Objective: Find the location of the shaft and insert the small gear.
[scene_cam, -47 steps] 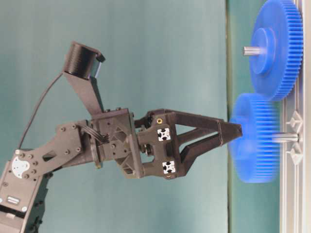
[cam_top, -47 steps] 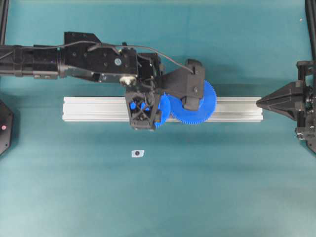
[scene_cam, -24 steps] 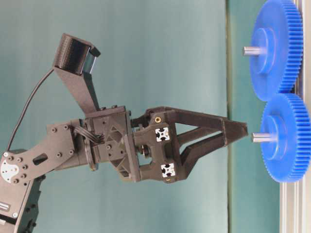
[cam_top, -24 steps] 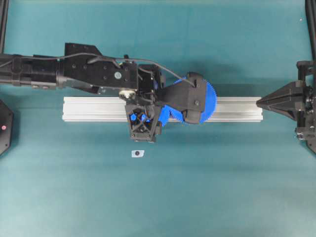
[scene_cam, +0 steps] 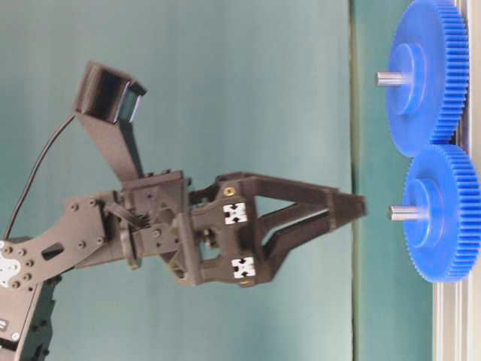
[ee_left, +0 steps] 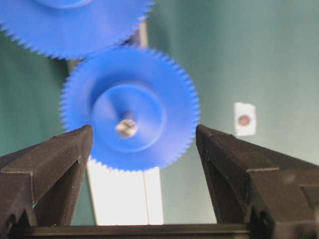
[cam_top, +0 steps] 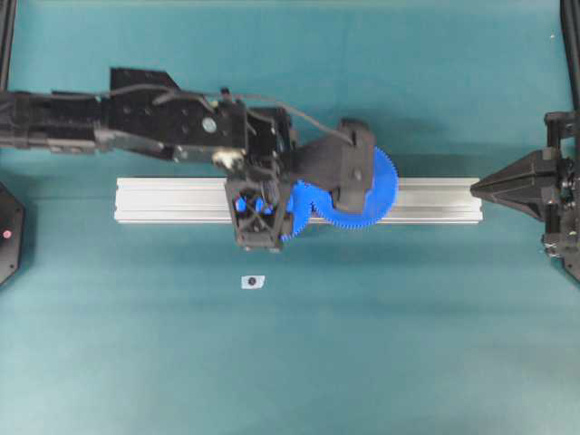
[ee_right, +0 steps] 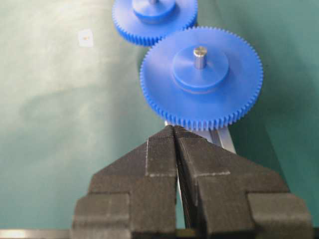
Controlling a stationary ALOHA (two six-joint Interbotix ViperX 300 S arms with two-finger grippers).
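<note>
Left wrist view shows the left end effector (ee_left: 142, 144) released and empty, the small gear (ee_left: 130, 108) seated on the shaft (ee_left: 126, 128) at the rail (cam_top: 181, 199), while the right end effector (ee_right: 175, 130) is clenched.

Robotics laboratory bench: teal cloth-covered table (cam_top: 408, 344), silver extruded aluminium rail (cam_top: 172, 199), black robot arm (cam_top: 118, 127) alongside.

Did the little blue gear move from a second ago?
Yes. In the table-level view the small gear has slid along its silver pin toward the metal rail; it sat blurred, partway out, touching the left gripper, which is now apart.
</note>
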